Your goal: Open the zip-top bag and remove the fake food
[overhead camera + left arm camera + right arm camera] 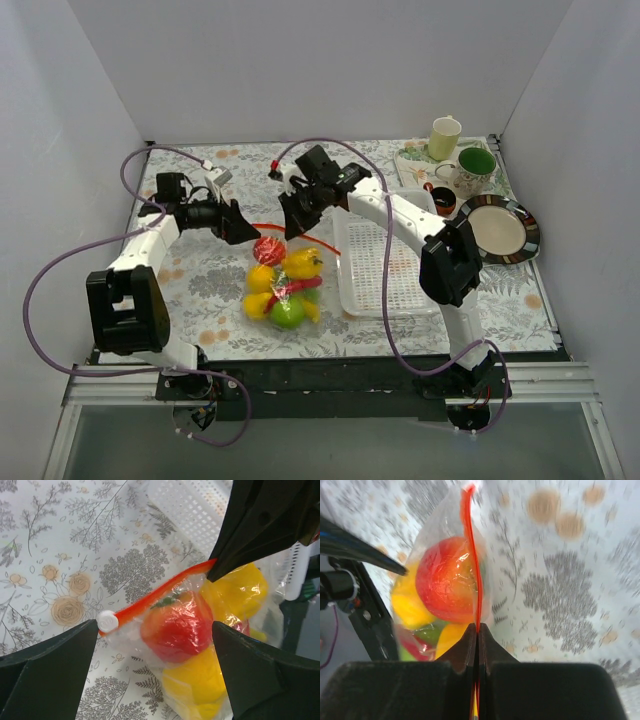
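My two grippers meet at a zip-top bag (281, 286) of fake food (300, 264) above a flowered tablecloth (200, 282).
The bag is held up just beside a white basket (385, 272). My right gripper (478, 630) has its jaws pressed together on the bag's red zip strip (470, 555). My left gripper (155, 630) has its jaws wide apart, one on either side of the bag's end near the white slider (108, 621). A red tomato (175, 630) and yellow pieces sit inside the bag.
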`<state>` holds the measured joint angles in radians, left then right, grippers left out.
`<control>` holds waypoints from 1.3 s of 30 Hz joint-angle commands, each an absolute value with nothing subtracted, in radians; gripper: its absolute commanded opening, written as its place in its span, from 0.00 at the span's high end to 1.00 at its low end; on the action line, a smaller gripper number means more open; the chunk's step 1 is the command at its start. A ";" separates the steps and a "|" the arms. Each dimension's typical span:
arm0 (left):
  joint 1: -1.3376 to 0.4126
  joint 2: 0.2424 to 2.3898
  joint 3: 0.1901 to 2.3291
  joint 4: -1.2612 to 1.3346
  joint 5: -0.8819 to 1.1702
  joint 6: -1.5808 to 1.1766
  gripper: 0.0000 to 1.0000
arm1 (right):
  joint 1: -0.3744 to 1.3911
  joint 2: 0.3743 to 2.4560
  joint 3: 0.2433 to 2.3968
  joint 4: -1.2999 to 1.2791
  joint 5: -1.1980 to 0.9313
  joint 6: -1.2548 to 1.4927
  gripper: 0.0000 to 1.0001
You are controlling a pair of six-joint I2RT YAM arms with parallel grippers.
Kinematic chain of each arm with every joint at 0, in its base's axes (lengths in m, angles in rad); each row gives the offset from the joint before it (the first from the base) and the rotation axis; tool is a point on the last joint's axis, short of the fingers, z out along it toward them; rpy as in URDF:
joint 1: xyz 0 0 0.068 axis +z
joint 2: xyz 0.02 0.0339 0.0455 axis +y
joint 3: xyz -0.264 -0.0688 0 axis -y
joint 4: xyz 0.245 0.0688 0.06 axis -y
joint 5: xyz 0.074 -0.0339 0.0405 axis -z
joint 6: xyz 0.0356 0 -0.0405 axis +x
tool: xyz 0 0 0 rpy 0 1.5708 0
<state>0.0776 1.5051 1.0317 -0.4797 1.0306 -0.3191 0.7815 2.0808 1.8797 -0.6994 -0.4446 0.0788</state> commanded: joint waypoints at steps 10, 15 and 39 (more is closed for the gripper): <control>0.541 1.970 1.687 -1.385 1.792 0.209 0.02 | 0.778 2.026 2.071 -0.460 -0.549 0.063 0.99; 0.549 1.835 1.501 -1.333 1.790 0.307 0.02 | 0.785 2.014 2.014 -0.436 -0.566 0.067 0.99; 0.423 1.629 1.302 -1.379 1.798 0.953 0.02 | 0.813 1.942 1.890 -0.308 -0.979 0.095 0.99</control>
